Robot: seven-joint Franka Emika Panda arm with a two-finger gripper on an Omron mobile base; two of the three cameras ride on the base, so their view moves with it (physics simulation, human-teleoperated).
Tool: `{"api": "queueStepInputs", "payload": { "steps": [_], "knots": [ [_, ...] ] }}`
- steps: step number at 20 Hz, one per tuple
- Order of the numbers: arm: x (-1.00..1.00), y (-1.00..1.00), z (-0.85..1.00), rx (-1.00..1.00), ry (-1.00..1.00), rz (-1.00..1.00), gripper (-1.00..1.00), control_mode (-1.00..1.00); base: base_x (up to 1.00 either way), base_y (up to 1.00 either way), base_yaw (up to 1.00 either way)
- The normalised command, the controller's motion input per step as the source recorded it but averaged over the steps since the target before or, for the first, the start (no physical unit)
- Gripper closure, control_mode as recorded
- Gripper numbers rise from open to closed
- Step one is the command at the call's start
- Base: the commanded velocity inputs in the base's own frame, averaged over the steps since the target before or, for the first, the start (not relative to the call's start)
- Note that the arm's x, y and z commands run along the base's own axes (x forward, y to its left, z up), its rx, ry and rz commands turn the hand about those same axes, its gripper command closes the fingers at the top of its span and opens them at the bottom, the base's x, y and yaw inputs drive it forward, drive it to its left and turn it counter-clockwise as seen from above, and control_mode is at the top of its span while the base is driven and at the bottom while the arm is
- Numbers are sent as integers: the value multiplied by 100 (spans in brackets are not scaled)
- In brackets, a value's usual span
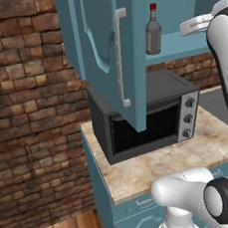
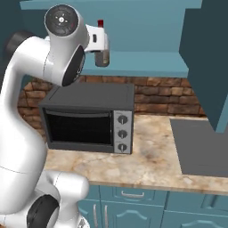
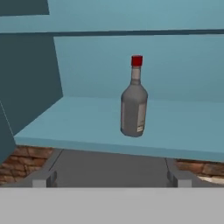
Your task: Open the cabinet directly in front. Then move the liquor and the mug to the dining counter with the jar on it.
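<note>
In the right base view, the small dark grey-brown glass bottle with the red cap (image 2: 102,53) is largely covered by the white hand of the arm; only its cap and part of its lower body are seen. The open teal-blue cabinet door with the long silver bar handle (image 1: 104,52) is cut off by the top edge of the left base view and hides part of the black toaster oven (image 1: 151,119). The label on the bottle is too small to be read.
</note>
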Motion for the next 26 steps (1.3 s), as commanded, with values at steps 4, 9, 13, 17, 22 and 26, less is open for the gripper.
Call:
{"api": "queueStepInputs", "payload": {
  "steps": [4,9,13,17,22,26],
  "knots": [
    [24,0,0,0,2,0,-100,-100,0,0,0],
    [30,0,-3,1,0,0,-100,-100,0,0,0],
    [25,0,-16,2,-10,0,-100,-100,0,0,0],
    [22,0,-13,3,-17,0,-100,-100,0,0,0],
    [29,4,-1,0,-4,0,-100,-100,0,0,0],
    [34,1,0,0,3,0,-100,-100,0,0,0]
  ]
}}
